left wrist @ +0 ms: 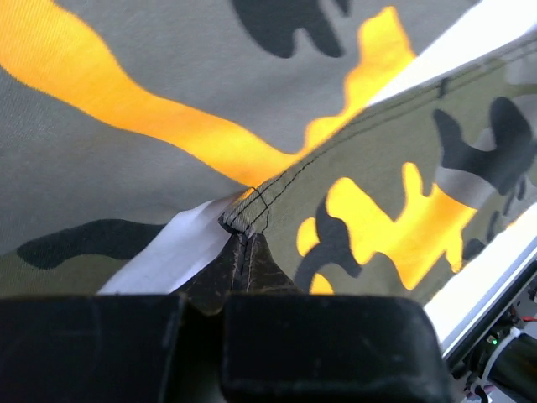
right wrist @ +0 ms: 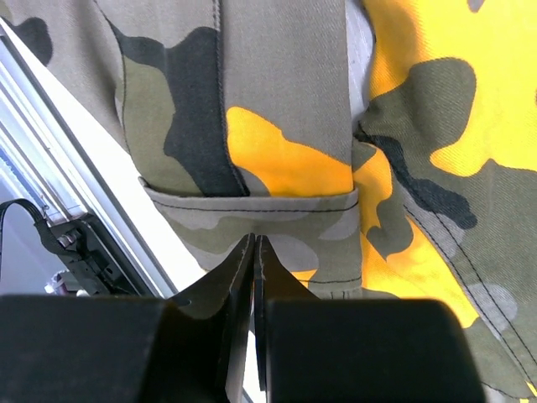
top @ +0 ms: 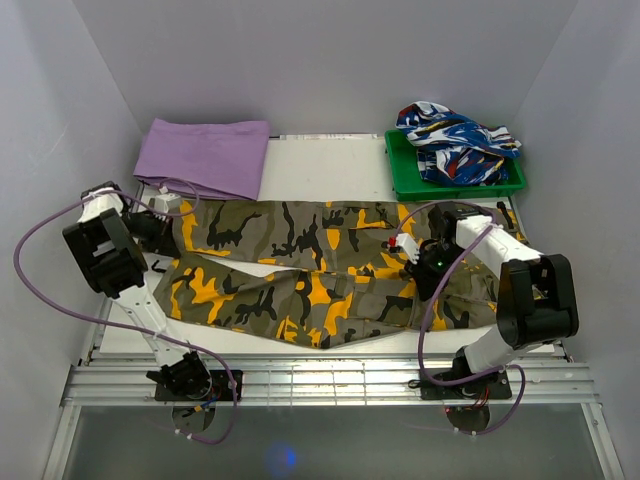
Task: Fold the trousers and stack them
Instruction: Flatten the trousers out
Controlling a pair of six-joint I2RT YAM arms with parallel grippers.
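Observation:
The camouflage trousers [top: 300, 270] lie spread flat across the table, legs to the left and waist to the right. My left gripper [top: 170, 232] is at the left end. In the left wrist view it [left wrist: 243, 239] is shut on a stitched hem corner of the trousers [left wrist: 352, 210], which bunches up at the fingertips. My right gripper [top: 412, 265] is at the waist end. In the right wrist view it [right wrist: 254, 239] is shut, its tips lying over a pocket flap of the trousers [right wrist: 277, 218]. No cloth shows between its jaws.
A folded purple cloth [top: 205, 158] lies at the back left. A green tray [top: 400, 172] at the back right holds a blue, white and red garment [top: 455, 140]. Bare white table [top: 320, 165] shows between them. A metal rail [top: 330, 380] runs along the front edge.

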